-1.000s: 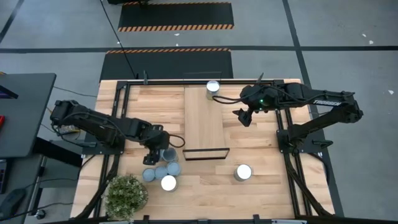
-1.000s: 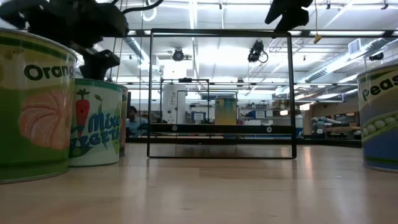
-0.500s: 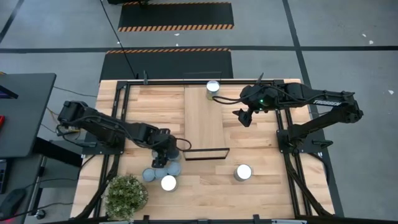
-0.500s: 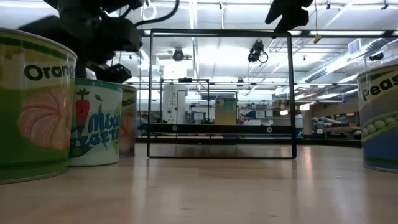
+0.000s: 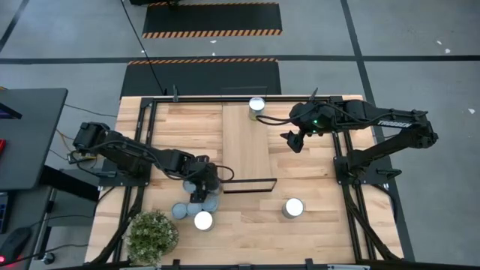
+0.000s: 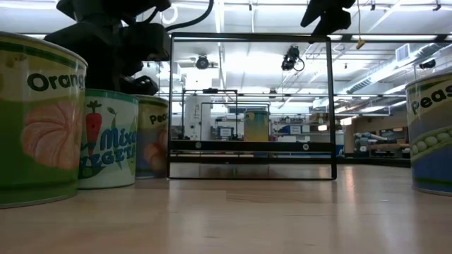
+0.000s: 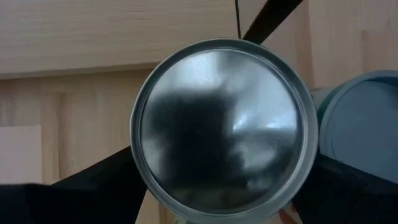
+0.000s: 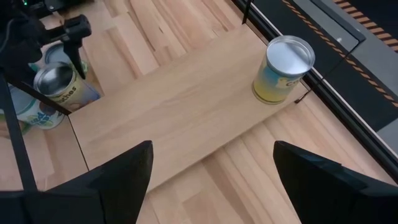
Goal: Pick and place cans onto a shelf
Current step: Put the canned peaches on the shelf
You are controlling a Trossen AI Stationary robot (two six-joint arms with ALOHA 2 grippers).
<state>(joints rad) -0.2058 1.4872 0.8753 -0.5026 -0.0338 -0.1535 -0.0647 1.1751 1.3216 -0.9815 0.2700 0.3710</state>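
Left tool has shifted, spread astride "Pea…" can; right tool spread.

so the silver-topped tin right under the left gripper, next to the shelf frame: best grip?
Take the upright silver-topped tin across its round side wall, coming straight down. The open left gripper sits above it; a pale blue-topped tin crowds one side, so fingers should avoid that side.

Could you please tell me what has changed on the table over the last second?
The left claw has travelled from the can cluster's left side towards the shelf and now sits open directly over one shiny-topped can beside the shelf's black frame; nothing is gripped yet. The right claw stayed open, hovering beside the shelf. The can on the shelf and the lone can have not moved.
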